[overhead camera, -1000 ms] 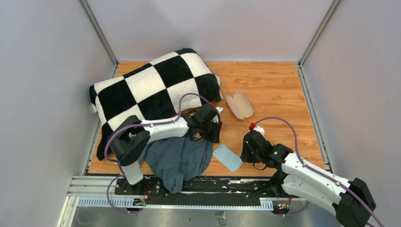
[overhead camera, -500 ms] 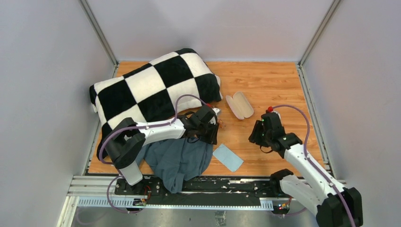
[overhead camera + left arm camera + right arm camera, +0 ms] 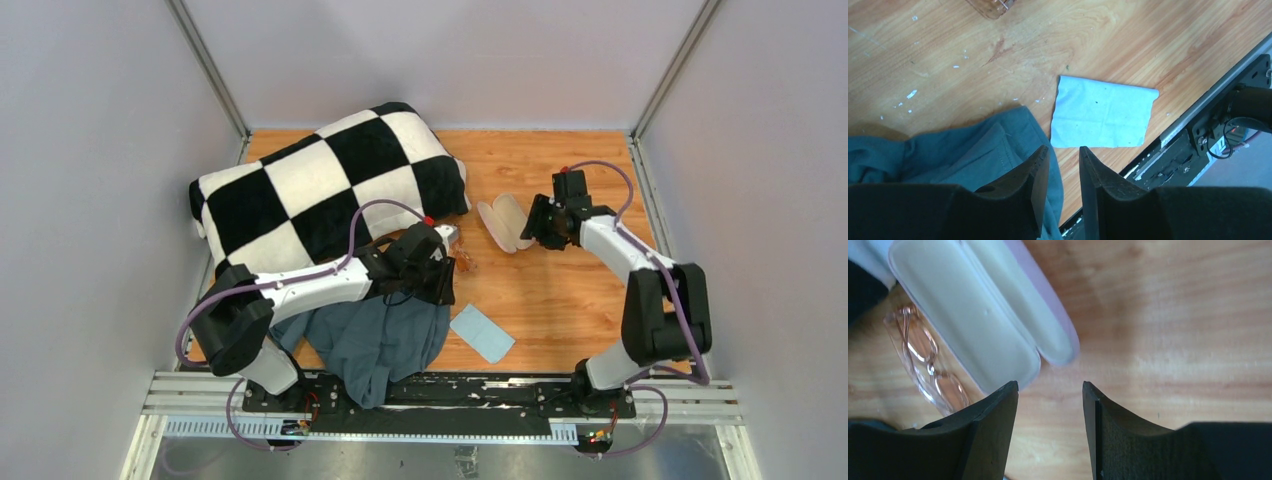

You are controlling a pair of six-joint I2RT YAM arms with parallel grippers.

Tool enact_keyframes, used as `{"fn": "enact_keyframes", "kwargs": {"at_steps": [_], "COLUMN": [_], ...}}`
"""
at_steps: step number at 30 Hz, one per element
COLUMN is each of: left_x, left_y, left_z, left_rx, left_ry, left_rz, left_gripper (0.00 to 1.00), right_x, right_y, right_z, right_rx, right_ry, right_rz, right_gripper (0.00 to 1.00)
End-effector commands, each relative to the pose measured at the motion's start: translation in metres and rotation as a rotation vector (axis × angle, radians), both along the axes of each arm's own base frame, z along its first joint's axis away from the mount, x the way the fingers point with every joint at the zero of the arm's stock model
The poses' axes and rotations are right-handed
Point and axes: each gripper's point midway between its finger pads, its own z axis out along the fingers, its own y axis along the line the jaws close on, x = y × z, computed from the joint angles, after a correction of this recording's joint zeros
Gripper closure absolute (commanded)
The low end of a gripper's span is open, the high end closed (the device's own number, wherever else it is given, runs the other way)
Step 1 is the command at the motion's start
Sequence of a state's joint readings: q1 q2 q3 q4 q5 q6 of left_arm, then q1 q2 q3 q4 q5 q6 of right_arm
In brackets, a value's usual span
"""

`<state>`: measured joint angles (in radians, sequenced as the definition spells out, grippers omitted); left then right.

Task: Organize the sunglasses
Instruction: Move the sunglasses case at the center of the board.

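The sunglasses (image 3: 465,262), amber lenses in a thin frame, lie on the wooden table just right of my left gripper (image 3: 442,290). They also show in the right wrist view (image 3: 928,360), and only partly at the top edge of the left wrist view (image 3: 993,6). The pink case (image 3: 507,222) lies open beyond them, its pale inside up (image 3: 978,315). My right gripper (image 3: 530,228) is open and empty at the case's right end (image 3: 1050,390). My left gripper (image 3: 1064,149) is slightly open and empty, above a garment's edge.
A light-blue cloth (image 3: 482,333) lies flat near the front edge (image 3: 1103,120). A blue-grey garment (image 3: 375,335) is heaped at front centre (image 3: 948,155). A black-and-white checkered blanket (image 3: 320,190) covers the back left. Walls enclose the table (image 3: 590,300).
My right arm has swung from the front of the table to the far side, beside the open case. My left gripper has drawn back slightly left, and the sunglasses now show beside it.
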<state>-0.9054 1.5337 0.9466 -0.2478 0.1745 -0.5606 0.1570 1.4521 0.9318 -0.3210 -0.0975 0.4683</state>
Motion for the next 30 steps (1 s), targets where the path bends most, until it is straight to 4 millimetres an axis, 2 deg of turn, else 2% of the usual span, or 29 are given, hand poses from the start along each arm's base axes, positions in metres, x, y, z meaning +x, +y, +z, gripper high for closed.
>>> {"fn": "enact_keyframes", "kwargs": {"at_steps": [1, 4, 6, 9, 14, 23, 30], "left_x": [-0.004, -0.006, -0.007, -0.008, -0.007, -0.005, -0.003], "left_y": [0.007, 0.011, 0.014, 0.014, 0.009, 0.002, -0.006], "left_z": [0.001, 0.0, 0.001, 0.002, 0.0, -0.003, -0.009], "left_rx": [0.0, 0.009, 0.011, 0.009, 0.005, -0.003, -0.004], "left_ry": [0.0, 0.001, -0.004, -0.008, 0.001, 0.012, 0.03], "left_rz": [0.011, 0.007, 0.009, 0.006, -0.012, -0.023, -0.037], "left_gripper": [0.65, 0.65, 0.65, 0.64, 0.64, 0.64, 0.64], "right_x": [0.033, 0.043, 0.042, 0.031, 0.005, -0.054, -0.099], "right_y": [-0.01, -0.016, -0.022, -0.033, -0.038, -0.024, 0.012], "right_z": [-0.01, -0.025, -0.034, -0.046, -0.058, -0.068, -0.071], "right_rx": [-0.036, -0.049, -0.071, -0.116, -0.116, -0.048, 0.005], "right_ry": [0.016, 0.054, 0.076, 0.107, 0.135, 0.149, 0.156], "right_rz": [-0.01, -0.03, -0.043, -0.072, -0.081, -0.072, 0.0], "right_gripper": [0.44, 0.45, 0.46, 0.46, 0.47, 0.49, 0.49]}}
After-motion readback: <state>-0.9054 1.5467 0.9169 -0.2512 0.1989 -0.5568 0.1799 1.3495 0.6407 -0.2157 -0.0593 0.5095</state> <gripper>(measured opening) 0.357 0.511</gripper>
